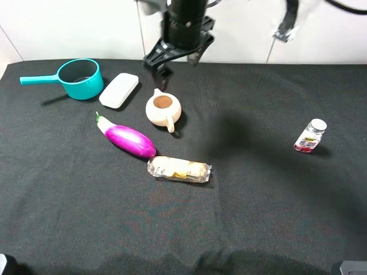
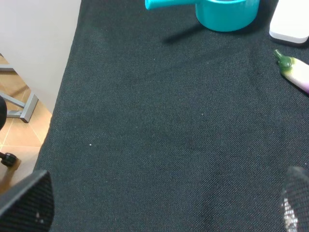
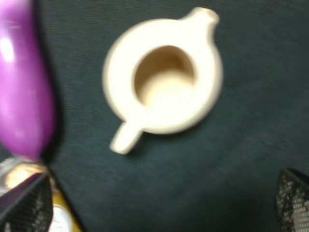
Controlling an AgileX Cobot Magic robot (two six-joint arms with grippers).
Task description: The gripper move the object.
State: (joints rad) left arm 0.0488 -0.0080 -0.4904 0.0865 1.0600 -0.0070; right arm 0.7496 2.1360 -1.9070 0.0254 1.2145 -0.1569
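Note:
The object, a glossy magenta eggplant with a white neck and green stem, lies on the black cloth left of centre. Its side fills one edge of the right wrist view, and its stem end shows in the left wrist view. My right gripper hangs open over the far middle of the table, above a cream teapot and apart from the eggplant. Its two fingertips frame the teapot. My left gripper is open over empty cloth, well short of the eggplant.
A cream teapot sits just behind the eggplant, under the right gripper. A clear-wrapped snack roll lies against the eggplant's near end. A teal saucepan and a white case stand at the back left, a small bottle at the right.

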